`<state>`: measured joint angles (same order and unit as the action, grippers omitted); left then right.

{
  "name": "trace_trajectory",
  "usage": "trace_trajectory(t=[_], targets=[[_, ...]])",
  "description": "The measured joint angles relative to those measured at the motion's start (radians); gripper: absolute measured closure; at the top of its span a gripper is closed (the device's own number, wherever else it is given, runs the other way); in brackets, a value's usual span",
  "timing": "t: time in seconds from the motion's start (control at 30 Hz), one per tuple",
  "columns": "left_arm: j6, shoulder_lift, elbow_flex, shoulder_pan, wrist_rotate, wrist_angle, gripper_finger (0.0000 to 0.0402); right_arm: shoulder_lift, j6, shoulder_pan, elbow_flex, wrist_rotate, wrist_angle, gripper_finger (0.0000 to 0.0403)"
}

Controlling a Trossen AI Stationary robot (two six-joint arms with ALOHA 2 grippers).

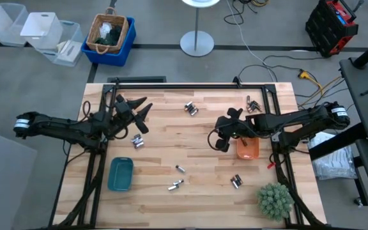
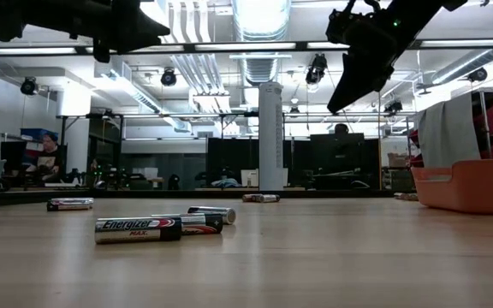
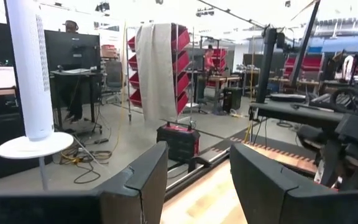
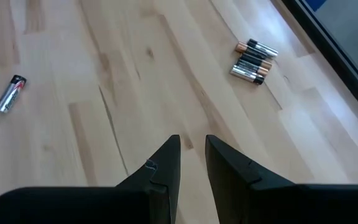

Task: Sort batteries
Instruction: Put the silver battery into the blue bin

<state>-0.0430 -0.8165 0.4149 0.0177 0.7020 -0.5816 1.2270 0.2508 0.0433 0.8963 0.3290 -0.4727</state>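
Batteries lie scattered on the wooden table: clusters at the far middle [image 1: 191, 108], far right [image 1: 254, 102], left of centre [image 1: 138, 140] and near right [image 1: 236, 181], and loose ones [image 1: 179, 168] [image 1: 175, 185] near the middle. My left gripper [image 1: 147, 116] hovers open above the table's left part and holds nothing; in the left wrist view its fingers [image 3: 142, 180] point level out into the room. My right gripper [image 1: 221, 142] hangs over bare wood beside the orange tray [image 1: 248, 148], its fingers [image 4: 166, 165] a narrow gap apart and empty. Ahead of it lie a battery cluster [image 4: 253, 59] and a single battery [image 4: 10, 93].
A teal tray [image 1: 120, 174] sits near the front left and a green plant [image 1: 275, 200] at the near right corner. In the low view, batteries [image 2: 137, 228] lie close to the camera, with the orange tray [image 2: 473, 184] at the right. A black frame [image 1: 190, 83] runs along the far edge.
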Motion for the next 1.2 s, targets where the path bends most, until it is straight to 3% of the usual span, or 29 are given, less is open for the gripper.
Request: trace_trajectory(t=[0.47, 0.83, 1.03, 1.2], targets=[[0.04, 0.0, 0.0, 0.001, -0.02, 0.06, 0.0247, 0.0, -0.073, 0.007, -0.012, 0.002, 0.103, 0.0335], [0.111, -0.003, 0.0, 0.001, -0.372, 0.068, 0.0247, 0.0, -0.225, 0.007, -0.067, 0.003, 0.326, 0.0335], [0.233, -0.061, 0.0, 0.016, -0.397, 0.069, 0.0247, 0.0, -0.346, 0.004, -0.094, 0.003, 0.515, 0.0335], [0.239, -0.159, 0.0, 0.058, -0.402, -0.015, 0.0247, 0.0, -0.445, 0.002, -0.109, 0.003, 0.667, 0.0335]])
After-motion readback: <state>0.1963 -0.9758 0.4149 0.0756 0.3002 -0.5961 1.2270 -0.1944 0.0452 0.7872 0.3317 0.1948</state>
